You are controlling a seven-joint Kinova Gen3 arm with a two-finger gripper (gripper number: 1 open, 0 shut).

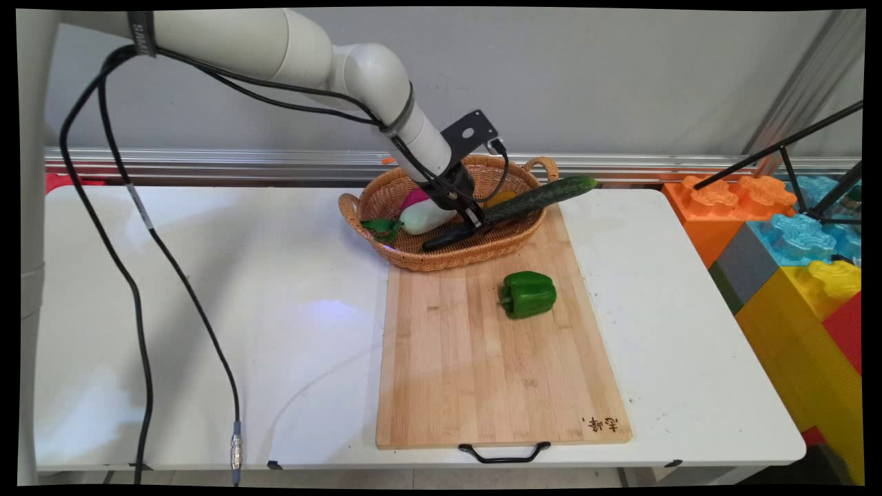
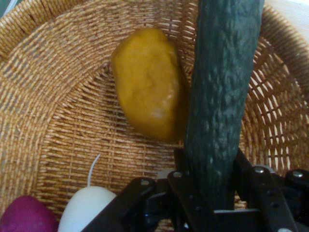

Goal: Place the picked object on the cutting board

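Gripper [image 1: 474, 224] clamped on cucumber [image 1: 544, 195] inside basket [image 1: 413, 258]; cucumber's lower end hidden behind linkage. Potato [image 2: 147, 82] beside it, radish [image 2: 87, 210] partly cut off.

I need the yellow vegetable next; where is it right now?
The yellow potato-like vegetable lies inside the woven wicker basket, beside the long dark green cucumber between the gripper's fingers.

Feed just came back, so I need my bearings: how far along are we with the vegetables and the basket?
Looks done: the green pepper lies on the cutting board. In hand: the gripper is shut on the cucumber, tilted over the basket rim. Left in the basket: a potato and a white-and-purple radish.
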